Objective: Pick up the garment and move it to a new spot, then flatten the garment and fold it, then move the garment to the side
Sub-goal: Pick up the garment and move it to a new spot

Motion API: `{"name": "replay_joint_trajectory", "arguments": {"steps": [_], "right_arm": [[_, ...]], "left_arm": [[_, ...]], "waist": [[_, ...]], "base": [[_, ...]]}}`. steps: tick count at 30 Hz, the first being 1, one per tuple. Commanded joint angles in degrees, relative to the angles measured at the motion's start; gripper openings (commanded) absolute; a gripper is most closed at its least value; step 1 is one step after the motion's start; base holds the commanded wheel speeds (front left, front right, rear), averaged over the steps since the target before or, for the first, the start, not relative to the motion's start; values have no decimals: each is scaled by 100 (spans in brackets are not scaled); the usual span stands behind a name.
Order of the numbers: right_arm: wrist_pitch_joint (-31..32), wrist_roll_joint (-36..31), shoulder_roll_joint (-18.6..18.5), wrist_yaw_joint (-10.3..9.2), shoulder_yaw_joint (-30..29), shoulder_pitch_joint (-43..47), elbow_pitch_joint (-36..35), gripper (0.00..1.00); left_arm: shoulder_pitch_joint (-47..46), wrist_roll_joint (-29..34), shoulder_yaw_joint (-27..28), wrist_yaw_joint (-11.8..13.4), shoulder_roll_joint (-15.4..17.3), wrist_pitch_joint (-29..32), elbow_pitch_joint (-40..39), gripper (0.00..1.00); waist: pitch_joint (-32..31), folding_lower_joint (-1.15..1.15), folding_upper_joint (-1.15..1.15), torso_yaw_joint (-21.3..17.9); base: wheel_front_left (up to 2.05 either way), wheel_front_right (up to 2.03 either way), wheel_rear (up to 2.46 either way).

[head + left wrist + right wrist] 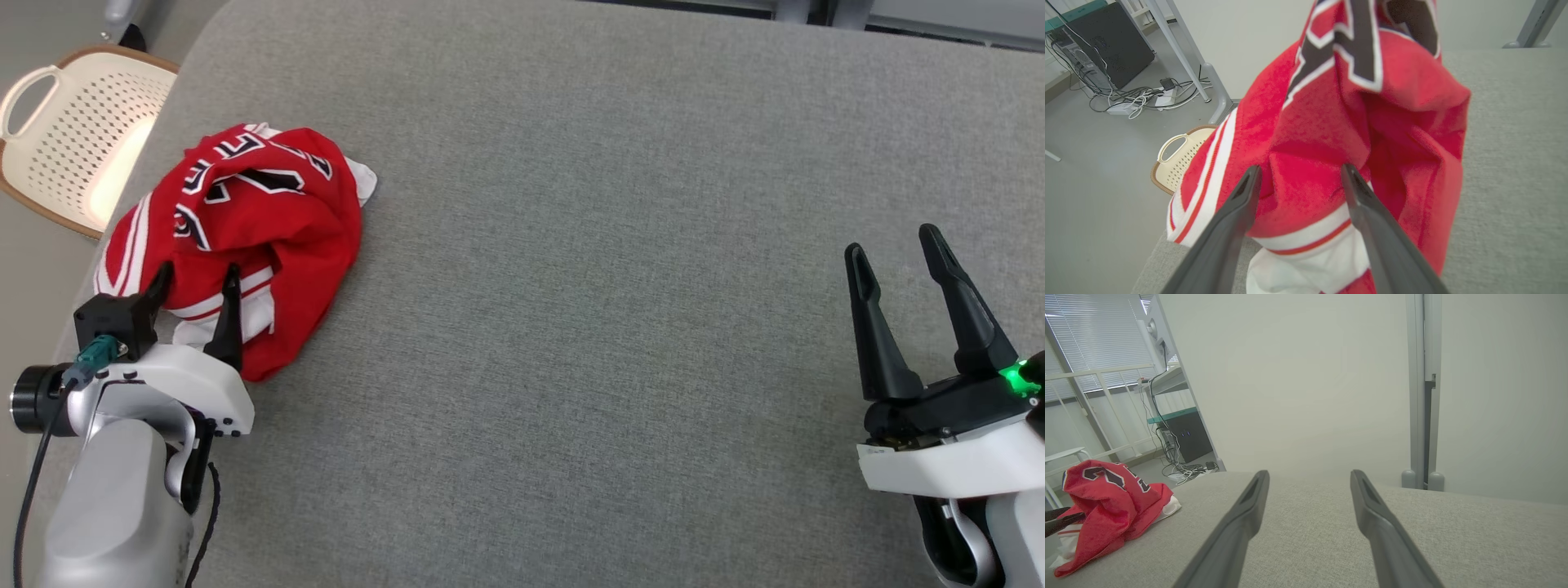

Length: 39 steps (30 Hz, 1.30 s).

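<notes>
Your left end effector [198,273] stood spread at the crumpled red garment [269,204]; your right end effector [890,241], likewise spread, lay well apart from it.

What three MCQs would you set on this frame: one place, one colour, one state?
1. Where on the grey surface is the garment? A. centre B. far right edge C. left edge, near the basket
2. Main colour of the garment? A. blue B. red C. green
3. State of the left gripper? A. open, fingers at the garment B. shut on the garment C. shut on nothing

Key: 1C, the head view shows it crumpled at the left edge by the basket; 2B, red with white trim and dark lettering; 3A, the left wrist view shows the fingers spread apart at the cloth.
</notes>
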Motion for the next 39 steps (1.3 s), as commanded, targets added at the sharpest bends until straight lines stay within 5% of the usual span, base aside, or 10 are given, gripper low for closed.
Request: {"name": "replay_joint_trajectory", "arguments": {"steps": [1,6,7,8,14,22,27,33,39], "right_arm": [[19,3,-51,0,-20,-16,-30,100],[47,57,-129,0,-46,16,-110,100],[47,56,-137,0,-40,14,-114,100],[50,51,-141,0,-35,5,-106,100],[-24,67,-57,0,73,-53,66,100],[-220,128,249,0,458,-202,518,100],[-273,148,498,0,383,-278,726,100],[-284,54,858,0,187,-388,804,100],[-282,-83,1152,0,-354,-488,663,100]], "left_arm": [[-136,-13,-8,-17,84,-10,113,100],[-542,127,-40,258,218,27,837,100],[-605,140,-55,284,229,20,960,27],[-667,152,-66,295,246,-1,1056,0],[-907,415,-256,391,417,-282,861,0],[-415,996,-698,327,684,-309,-1741,0],[-442,1124,-1050,128,655,-266,-2418,0],[-811,1098,-1667,-85,282,415,-3165,0],[-1374,862,-2128,-136,-422,1011,-3663,0]], "waist": [[171,0,0,-134],[284,0,0,-175],[286,0,0,-181],[280,0,0,-186],[44,0,0,-214],[-623,0,0,-617],[-896,0,0,-927],[-1175,0,0,-1552],[-1185,0,0,-2184]], "base": [[0,0,0],[0,0,0],[0,0,0],[0,0,0],[0,0,0],[0,0,0],[0,0,0],[0,0,0],[0,0,0]]}}
